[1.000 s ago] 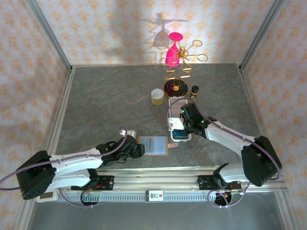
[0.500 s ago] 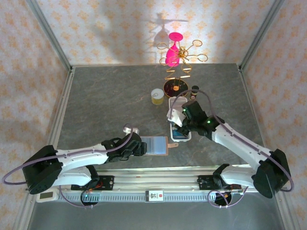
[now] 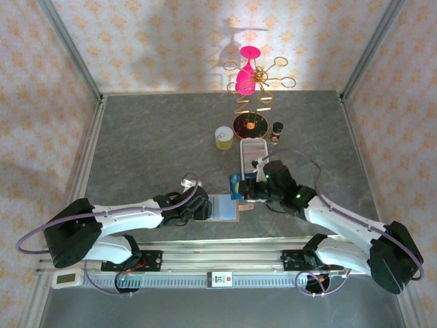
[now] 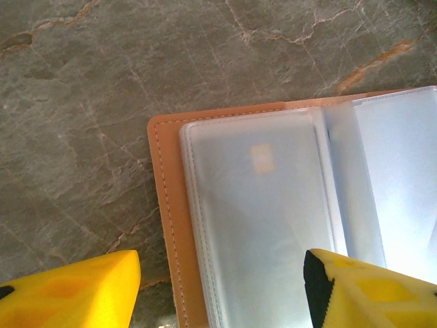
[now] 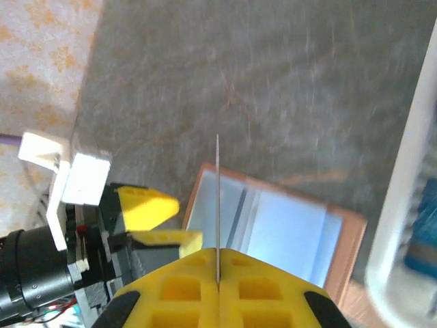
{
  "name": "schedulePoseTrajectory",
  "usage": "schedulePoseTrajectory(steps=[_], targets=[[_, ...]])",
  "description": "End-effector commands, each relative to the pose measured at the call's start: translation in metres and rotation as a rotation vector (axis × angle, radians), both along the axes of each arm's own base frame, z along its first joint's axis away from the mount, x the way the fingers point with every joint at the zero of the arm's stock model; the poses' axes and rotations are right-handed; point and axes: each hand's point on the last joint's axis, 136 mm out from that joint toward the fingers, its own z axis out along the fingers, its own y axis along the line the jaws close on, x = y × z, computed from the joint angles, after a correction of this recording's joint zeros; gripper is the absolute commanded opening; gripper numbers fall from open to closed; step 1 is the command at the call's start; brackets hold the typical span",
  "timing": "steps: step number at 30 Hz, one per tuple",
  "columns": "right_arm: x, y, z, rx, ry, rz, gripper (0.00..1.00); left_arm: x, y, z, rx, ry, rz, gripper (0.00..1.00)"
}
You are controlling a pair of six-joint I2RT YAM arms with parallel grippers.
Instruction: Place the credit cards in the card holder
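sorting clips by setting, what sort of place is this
Probably a robot test cell: left arm and right arm bolted to a rail, patterned panel walls boxing in a stone-look table.

In the left wrist view the card holder [image 4: 273,205] runs off the right and bottom edges, and both yellow fingers [image 4: 75,290] are cut off at the bottom. From the right wrist, the pinched card [image 5: 218,205] shows edge-on, its face unseen. The white tray [image 5: 403,178] is blurred and cropped.

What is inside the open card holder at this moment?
The card holder lies open; no card shows through its pale clear sleeves. A fingertip of the left claw covers part of one sleeve, so that part cannot be checked.
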Motion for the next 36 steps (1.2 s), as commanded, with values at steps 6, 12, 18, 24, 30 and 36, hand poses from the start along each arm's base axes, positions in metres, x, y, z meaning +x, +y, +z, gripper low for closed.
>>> schedulePoseTrajectory(steps=[6, 12, 18, 24, 30, 36], targets=[[-0.009, 0.035, -0.008, 0.113, 0.093, -0.107, 0.0, 0.004, 0.001, -0.003, 0.069, 0.009, -0.024, 0.67], [-0.013, 0.049, -0.032, 0.05, 0.124, -0.124, 0.0, 0.003, 0.002, -0.011, 0.098, 0.027, -0.032, 0.63], [-0.012, 0.054, -0.047, 0.022, 0.138, -0.16, 0.0, -0.003, 0.004, -0.016, 0.087, 0.041, -0.034, 0.59], [-0.007, 0.057, -0.052, 0.048, 0.142, -0.199, 0.0, -0.007, 0.005, -0.02, 0.054, 0.051, -0.022, 0.55], [-0.005, 0.059, -0.061, 0.039, 0.147, -0.218, 0.0, -0.01, 0.005, -0.021, 0.035, 0.056, -0.018, 0.49], [-0.002, 0.064, -0.064, 0.049, 0.149, -0.225, 0.0, -0.011, 0.003, -0.019, 0.004, 0.053, -0.016, 0.45]])
